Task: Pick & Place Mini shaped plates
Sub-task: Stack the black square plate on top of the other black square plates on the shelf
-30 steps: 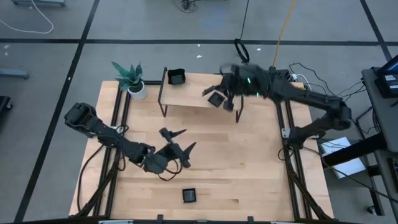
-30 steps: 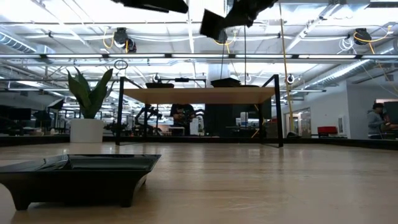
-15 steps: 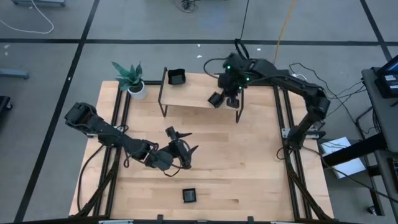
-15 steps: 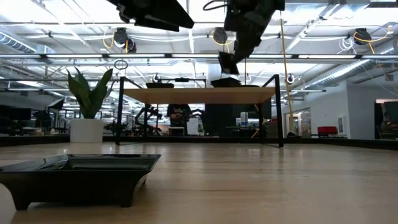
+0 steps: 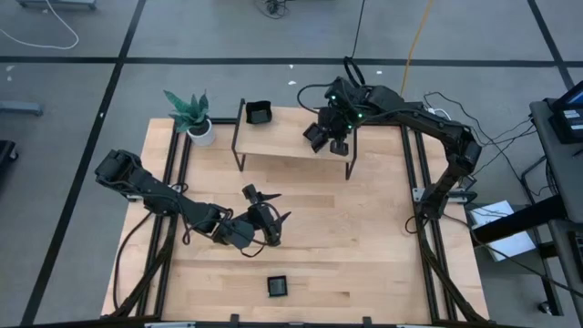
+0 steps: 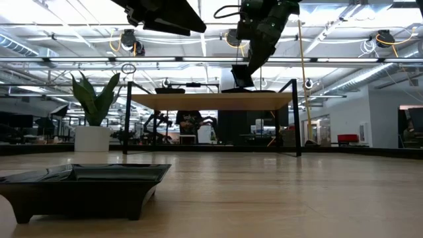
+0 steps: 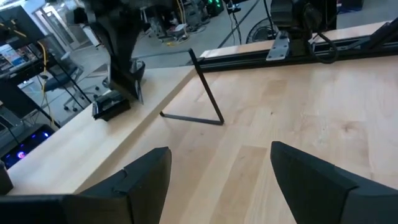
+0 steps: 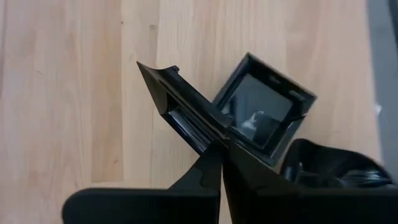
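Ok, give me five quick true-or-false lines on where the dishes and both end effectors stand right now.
1. The right end effector holds a square dish above the raised shelf. True.
2. The left end effector grips a dish. False: it is open and empty, over the table.
3. One dish sits at the shelf's end nearest the plant. True.
4. No dish lies on the table's near part. False: one lies there.
5. The plant stands on the shelf. False: it stands on the table beside it.
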